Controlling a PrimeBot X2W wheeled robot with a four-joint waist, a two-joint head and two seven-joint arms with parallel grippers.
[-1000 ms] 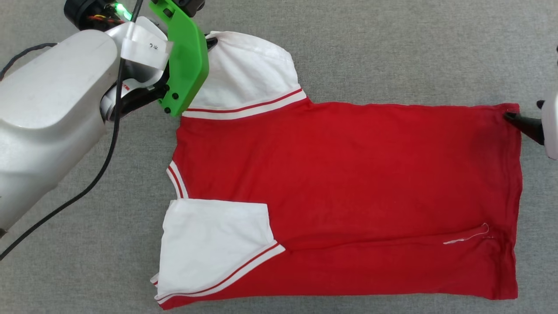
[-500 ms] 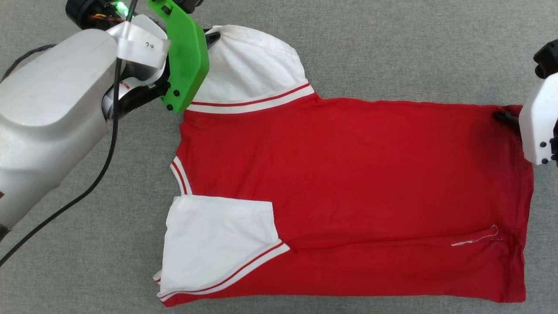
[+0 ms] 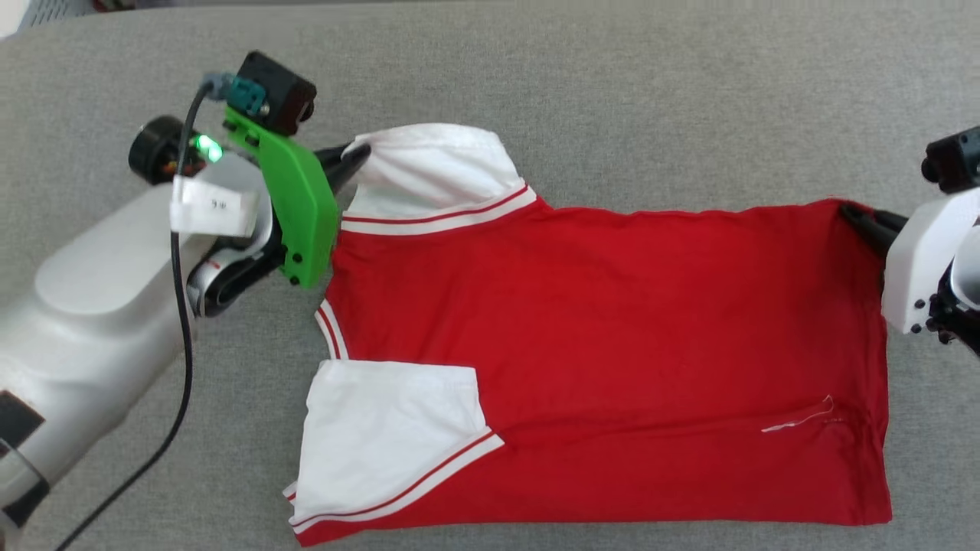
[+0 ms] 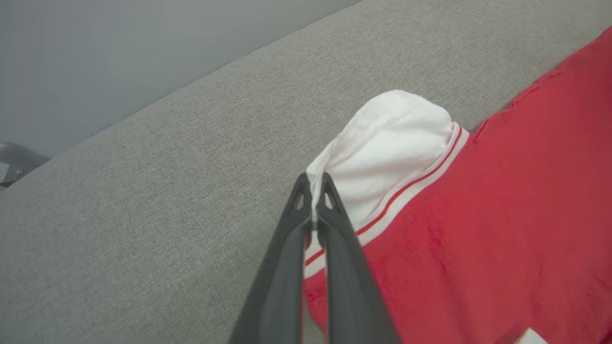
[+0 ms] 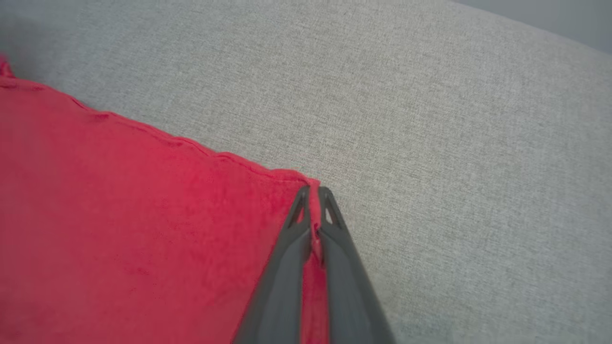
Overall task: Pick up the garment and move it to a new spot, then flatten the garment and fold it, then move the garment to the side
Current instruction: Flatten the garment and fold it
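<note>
The garment [image 3: 605,352], a red T-shirt with white sleeves and striped trim, lies spread on the grey cloth surface with its collar to the left and its hem to the right. No lettering shows on the upper face. My left gripper [image 3: 358,153] is shut on the edge of the far white sleeve [image 4: 382,153], which bulges up off the surface. My right gripper [image 3: 851,214] is shut on the far hem corner [image 5: 311,191], lifted a little. The near white sleeve [image 3: 383,436] lies folded over the red body.
The grey cloth surface [image 3: 651,92] extends all around the shirt. A black cable [image 3: 180,321] hangs along my left forearm. A loose white thread [image 3: 796,417] lies on the shirt near the hem. The surface's far edge and something pale show at the top left [image 3: 46,11].
The camera has pulled back and the whole picture has shifted. Both grippers have lifted the shirt's far edge; the far sleeve now bulges up and the hem corner is raised and drawn inward.
</note>
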